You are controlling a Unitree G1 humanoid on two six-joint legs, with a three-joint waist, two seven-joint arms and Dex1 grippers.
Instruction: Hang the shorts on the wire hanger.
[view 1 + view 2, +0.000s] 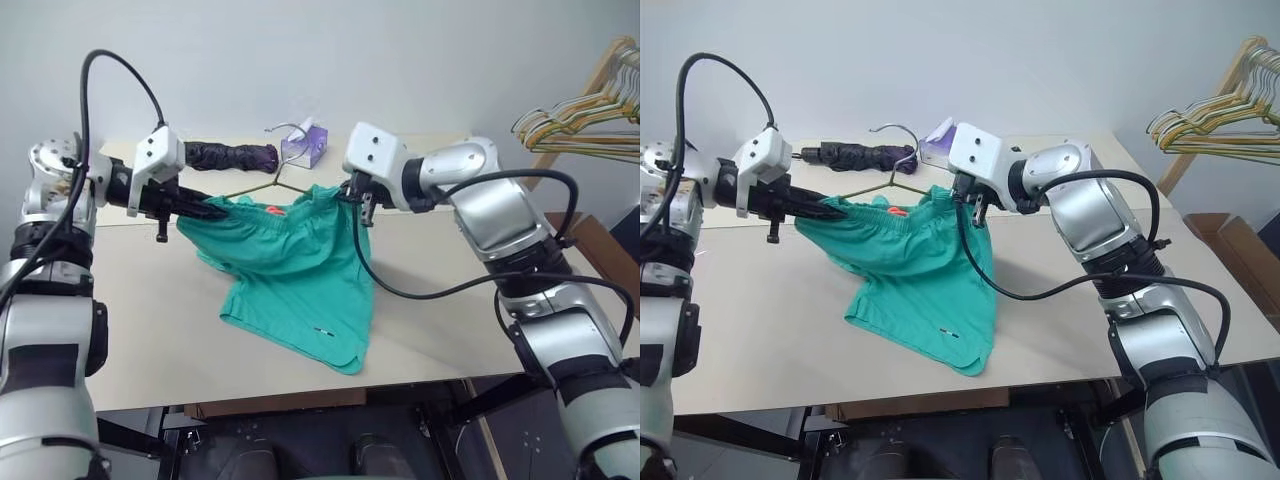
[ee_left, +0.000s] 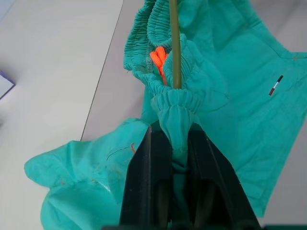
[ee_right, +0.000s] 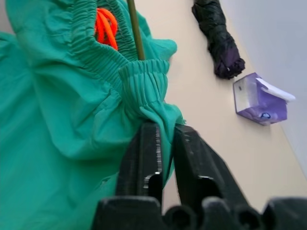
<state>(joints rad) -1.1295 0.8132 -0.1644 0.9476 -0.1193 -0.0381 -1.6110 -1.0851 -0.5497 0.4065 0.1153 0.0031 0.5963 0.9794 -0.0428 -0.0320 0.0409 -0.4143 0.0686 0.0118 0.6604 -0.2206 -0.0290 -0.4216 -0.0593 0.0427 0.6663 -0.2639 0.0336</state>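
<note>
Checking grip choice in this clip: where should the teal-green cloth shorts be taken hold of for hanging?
At the two ends of the gathered elastic waistband of the teal-green cloth shorts, from the outer sides, as the left gripper and right gripper do. The thin wire hanger runs inside that band.

Lab: table with a few things on it, blank wall (image 1: pixel 300 50)

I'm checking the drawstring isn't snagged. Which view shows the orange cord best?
The left wrist view: the orange cord sits close up inside the shorts' waistband beside the hanger wire. The right wrist view also shows it; the eye views show a small orange speck.
</note>
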